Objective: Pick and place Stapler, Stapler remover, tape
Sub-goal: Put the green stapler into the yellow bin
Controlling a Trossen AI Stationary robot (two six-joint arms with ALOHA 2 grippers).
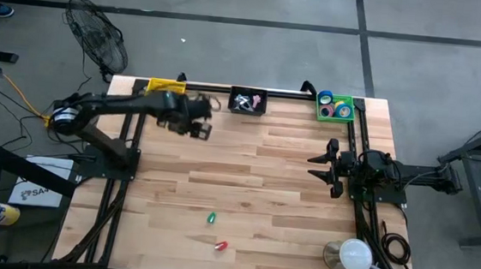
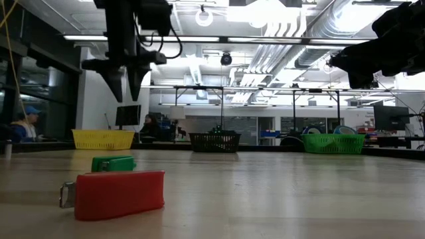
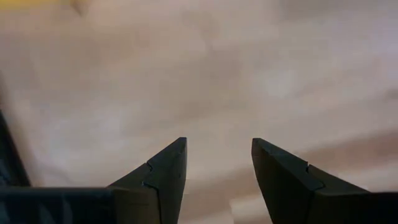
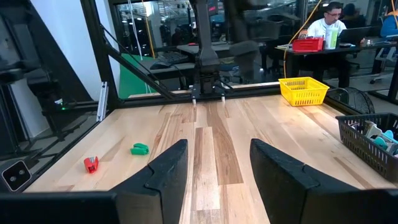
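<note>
Left gripper (image 1: 200, 124) — fingers parted, nothing between them — hangs above bare wood near the far edge, between the yellow basket (image 1: 166, 87) and black basket (image 1: 247, 101), likely free after a drop-off.

Right gripper (image 1: 324, 166) parted too, empty, parked at right.

Tape rolls (image 1: 339, 107) sit sorted in the far-right green basket (image 1: 321, 112). Green piece (image 1: 211, 218) and red piece (image 1: 221, 246) lie near the front edge, unsorted.

No legible writing on these.
</note>
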